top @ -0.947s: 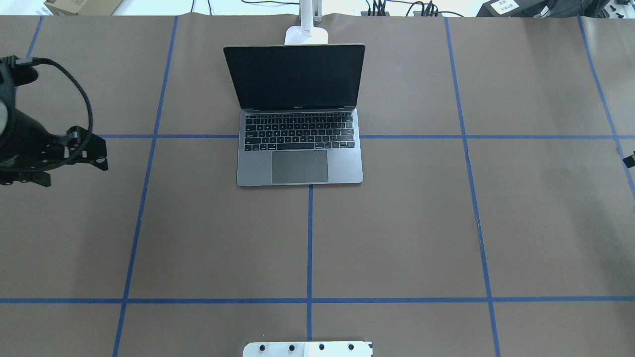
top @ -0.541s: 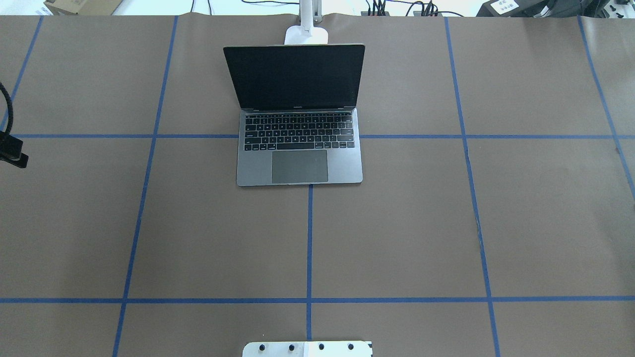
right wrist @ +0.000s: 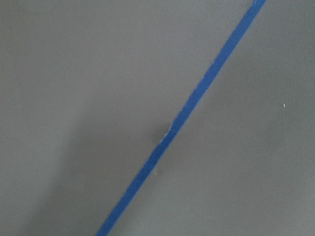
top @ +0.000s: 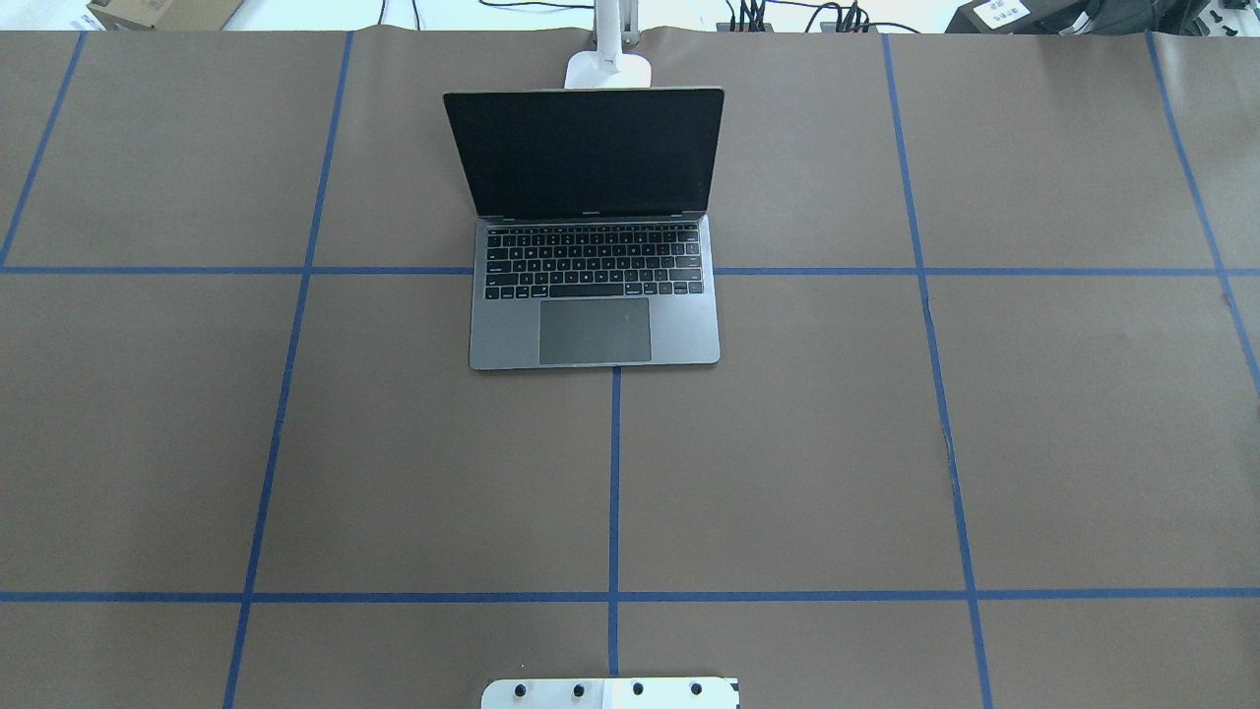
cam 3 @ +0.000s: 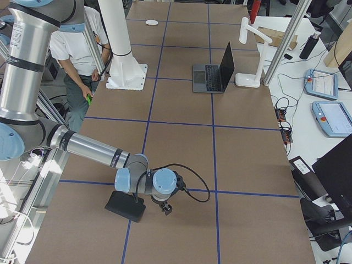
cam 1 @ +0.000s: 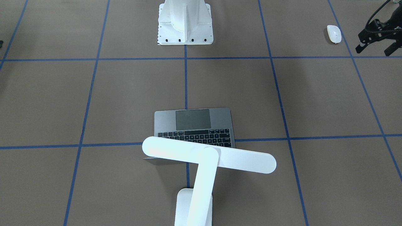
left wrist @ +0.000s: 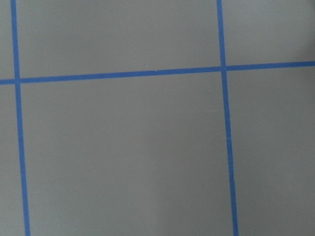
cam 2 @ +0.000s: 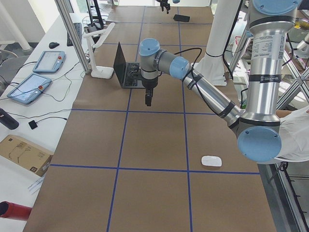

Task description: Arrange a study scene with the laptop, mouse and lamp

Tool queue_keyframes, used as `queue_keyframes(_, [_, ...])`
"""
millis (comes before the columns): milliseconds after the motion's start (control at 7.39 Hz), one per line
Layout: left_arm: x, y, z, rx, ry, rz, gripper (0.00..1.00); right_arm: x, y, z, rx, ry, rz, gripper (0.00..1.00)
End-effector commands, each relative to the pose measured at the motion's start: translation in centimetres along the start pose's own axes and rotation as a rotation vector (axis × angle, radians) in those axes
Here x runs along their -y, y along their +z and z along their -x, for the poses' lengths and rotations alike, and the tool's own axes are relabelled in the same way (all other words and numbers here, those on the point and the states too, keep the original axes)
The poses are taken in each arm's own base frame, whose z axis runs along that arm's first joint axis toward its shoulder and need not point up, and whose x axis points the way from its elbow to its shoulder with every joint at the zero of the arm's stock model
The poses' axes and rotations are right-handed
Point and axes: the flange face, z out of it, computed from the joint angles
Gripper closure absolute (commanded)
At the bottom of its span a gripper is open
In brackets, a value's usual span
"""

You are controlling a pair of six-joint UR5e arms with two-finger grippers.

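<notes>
The left gripper [cam 1: 372, 50] has slid out of the overhead view and hangs, fingers apart, near the mouse [cam 1: 334, 33], a glossy white oval on the brown table [cam 1: 314, 94]. The right gripper [cam 3: 164, 208] is spread open.

No text is legible: a faint light marking [top: 591, 213] is seen beneath the screen of the laptop [top: 594, 325], tiny legends are printed on its keys [top: 591, 261], and a white label [top: 1002, 11] is stuck on a black box [top: 970, 22] beyond the table [top: 787, 443], yet none can be read.
</notes>
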Motion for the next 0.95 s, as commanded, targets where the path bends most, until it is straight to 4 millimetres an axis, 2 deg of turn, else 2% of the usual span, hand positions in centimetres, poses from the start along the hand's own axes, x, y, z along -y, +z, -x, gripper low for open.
queue_keyframes(0, [0.1, -0.9, 1.1, 0.001, 0.020, -0.017, 0.00, -2.4, -0.3, -0.1, 0.158, -0.025, 0.097, 0.02])
queue_keyframes(135, [0.1, -1.1, 1.0, 0.001, 0.022, -0.020, 0.00, -3.2, 0.2, 0.0, 0.212, -0.041, 0.120, 0.02])
queue_keyframes(271, [0.0, -1.1, 1.0, 0.001, 0.023, -0.022, 0.00, -3.9, 0.7, 0.4, 0.269, 0.022, 0.119, 0.02])
queue_keyframes(406, [-0.1, -1.5, 0.6, 0.000, 0.029, -0.029, 0.00, -3.1, 1.4, -0.9, 0.312, 0.059, 0.097, 0.02])
queue_keyframes(541, [-0.1, -1.5, 0.6, 0.000, 0.031, -0.031, 0.00, -3.8, 3.0, -2.6, 0.346, 0.101, 0.104, 0.02])
queue_keyframes(812, [-0.6, -2.5, -0.3, -0.004, 0.040, -0.050, 0.00, -4.3, 3.8, -2.8, 0.385, 0.150, 0.095, 0.04])
